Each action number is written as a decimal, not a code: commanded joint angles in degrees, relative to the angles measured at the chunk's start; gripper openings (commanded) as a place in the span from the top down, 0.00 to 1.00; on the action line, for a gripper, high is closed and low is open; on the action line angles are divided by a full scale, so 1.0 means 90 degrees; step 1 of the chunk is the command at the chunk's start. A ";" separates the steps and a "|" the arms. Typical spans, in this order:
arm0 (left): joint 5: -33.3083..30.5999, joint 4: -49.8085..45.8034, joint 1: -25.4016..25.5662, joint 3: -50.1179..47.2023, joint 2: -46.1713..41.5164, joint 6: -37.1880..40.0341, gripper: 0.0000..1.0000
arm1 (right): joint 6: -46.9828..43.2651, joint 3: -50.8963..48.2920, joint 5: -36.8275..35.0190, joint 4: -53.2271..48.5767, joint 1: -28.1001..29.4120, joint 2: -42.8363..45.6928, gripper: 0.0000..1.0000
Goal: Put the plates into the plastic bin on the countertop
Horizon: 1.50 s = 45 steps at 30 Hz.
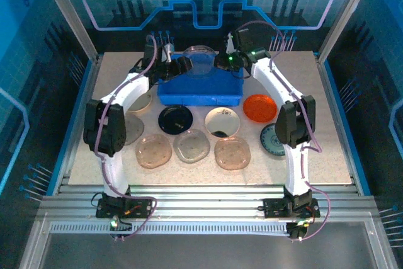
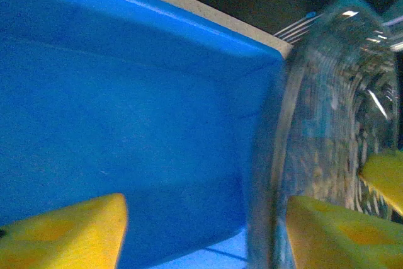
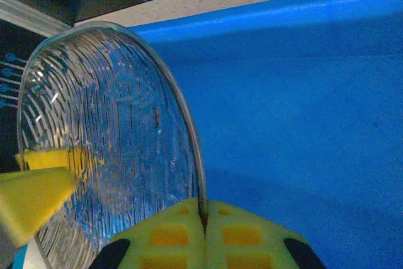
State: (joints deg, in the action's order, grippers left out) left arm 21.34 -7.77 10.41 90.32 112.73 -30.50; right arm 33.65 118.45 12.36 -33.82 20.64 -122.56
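Observation:
A clear ribbed plate (image 1: 200,57) stands on edge over the far side of the blue plastic bin (image 1: 200,94). My right gripper (image 3: 203,209) is shut on the rim of this clear plate (image 3: 107,130), pinching it from the right. My left gripper (image 2: 204,218) is open on the other side, and the clear plate's (image 2: 327,124) rim stands between its yellow fingers (image 2: 69,231), close against the right one. In the top view the left gripper (image 1: 181,65) and right gripper (image 1: 218,62) face each other across the plate. Several more plates lie on the countertop (image 1: 327,155).
In front of the bin lie a black plate (image 1: 175,119), a cream plate (image 1: 222,121), an orange plate (image 1: 260,108), a grey patterned plate (image 1: 272,139) and three brownish translucent plates (image 1: 192,145). Another pale plate (image 1: 142,102) lies partly under the left arm. A metal frame edges the countertop.

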 commanded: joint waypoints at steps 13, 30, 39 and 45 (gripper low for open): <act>-0.0147 -0.0812 0.0080 0.0800 0.0379 -0.0013 1.00 | -0.0135 0.0158 -0.0106 -0.0400 0.0077 -0.0125 0.55; -0.0571 -0.1818 0.0808 0.2710 0.1926 -0.0116 1.00 | -0.0048 -0.2460 -0.0957 0.0249 -0.1317 0.2618 0.43; -0.0571 -0.2225 0.1037 0.3940 0.3109 -0.0434 1.00 | -0.0066 -0.3263 -0.0800 0.0441 -0.1706 0.2983 0.44; -0.0603 -0.2338 0.1069 0.4347 0.3548 -0.0516 1.00 | -0.0041 -0.3866 -0.0697 0.0660 -0.1797 0.3142 0.44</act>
State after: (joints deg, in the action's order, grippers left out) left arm 16.25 -26.81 19.68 126.52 143.39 -33.80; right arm 32.97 85.27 5.02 -29.50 5.43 -96.86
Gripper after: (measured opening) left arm 0.073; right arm 0.561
